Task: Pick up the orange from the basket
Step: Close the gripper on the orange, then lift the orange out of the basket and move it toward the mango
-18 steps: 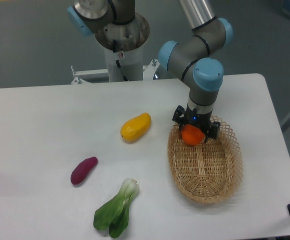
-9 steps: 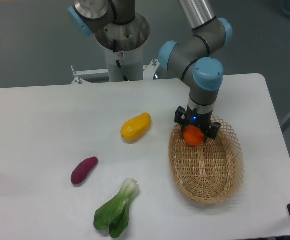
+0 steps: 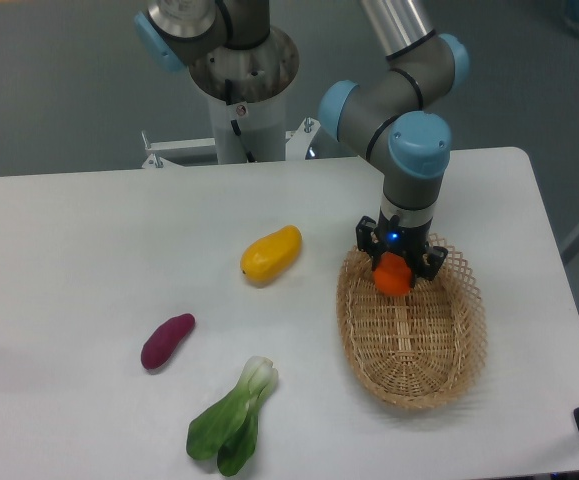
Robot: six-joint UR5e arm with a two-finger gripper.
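The orange [image 3: 393, 277] is a small round orange-red fruit at the far end of the tan wicker basket [image 3: 414, 350], on the right of the white table. My gripper [image 3: 396, 268] points straight down over it, its black fingers on either side of the fruit and shut on it. The fruit's top is hidden by the gripper body. I cannot tell whether the orange rests on the basket floor or hangs just above it.
A yellow mango-like fruit [image 3: 270, 253] lies left of the basket. A purple sweet potato [image 3: 167, 340] and a green bok choy [image 3: 232, 417] lie at the front left. The robot base [image 3: 241, 70] stands behind the table.
The gripper and the orange have shifted slightly to the right over the basket's far end. The basket has shifted a little with them.
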